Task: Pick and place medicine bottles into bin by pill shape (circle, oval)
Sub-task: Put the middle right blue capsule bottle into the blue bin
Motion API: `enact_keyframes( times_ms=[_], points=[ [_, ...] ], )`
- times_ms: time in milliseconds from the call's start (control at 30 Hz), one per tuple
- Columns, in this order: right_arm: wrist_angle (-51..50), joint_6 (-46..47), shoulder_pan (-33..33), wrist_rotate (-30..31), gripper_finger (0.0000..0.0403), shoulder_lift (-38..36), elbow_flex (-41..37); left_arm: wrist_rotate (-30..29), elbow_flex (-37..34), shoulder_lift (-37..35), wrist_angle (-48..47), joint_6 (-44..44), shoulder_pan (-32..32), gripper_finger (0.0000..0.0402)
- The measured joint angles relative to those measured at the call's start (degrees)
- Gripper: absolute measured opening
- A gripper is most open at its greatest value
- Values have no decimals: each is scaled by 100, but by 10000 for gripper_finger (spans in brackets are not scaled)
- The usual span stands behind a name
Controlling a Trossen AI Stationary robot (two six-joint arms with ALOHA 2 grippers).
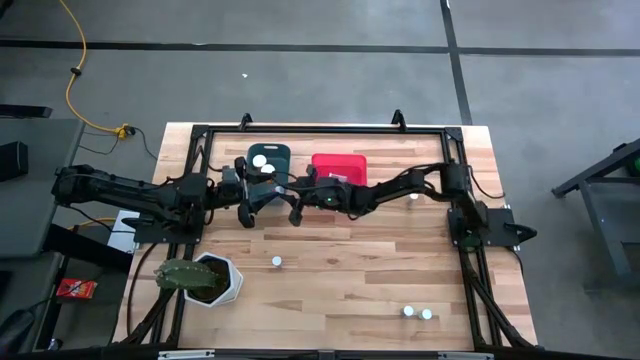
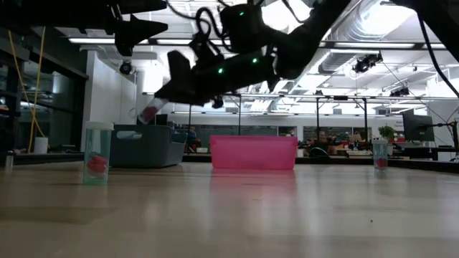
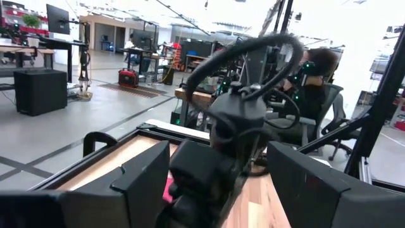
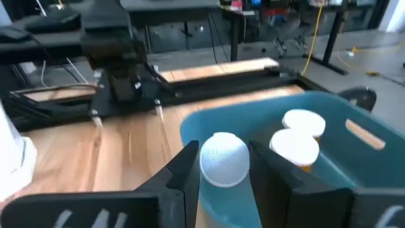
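My right gripper (image 4: 223, 166) is shut on a small bottle with a round white cap (image 4: 223, 158), above the near rim of the dark teal bin (image 4: 329, 183). In the high view it is at the bin's near edge (image 1: 265, 188). Two white-capped bottles (image 4: 304, 121) (image 4: 294, 147) lie inside the teal bin (image 1: 270, 158). The red bin (image 1: 340, 166) stands just to its right. My left gripper (image 1: 245, 195) is open and empty, close beside the right arm's wrist. Loose bottles stand upright on the table (image 1: 277, 261) (image 1: 408, 311) (image 1: 427, 314). My right gripper pinches the bottle between its two fingers, on its sides just under the white cap (image 4: 209, 174). The cap faces back toward the wrist camera. The bottle is lifted clear, above the teal bin's rim, and shows tilted in the low view (image 2: 150, 113).
A white hexagonal plant pot (image 1: 212, 280) stands at the table's near left. A black frame (image 1: 330, 130) runs around the work area. One more bottle (image 1: 413, 196) stands right of the red bin. In the low view, bottles stand left (image 2: 97, 152) and right (image 2: 380, 153).
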Motion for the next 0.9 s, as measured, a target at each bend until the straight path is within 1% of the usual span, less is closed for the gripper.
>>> enact_keyframes(
  times_ms=[200,400,900],
  points=[
    [-210,108,-72,232,95,102,59,-2,0,0,-8,48,0,252],
    [-370,446,-142,132,95,102,57,-2,0,0,-9,46,0,252],
    [-607,410,-139,87,152,102,55,-2,0,0,-15,46,0,252]
  ],
)
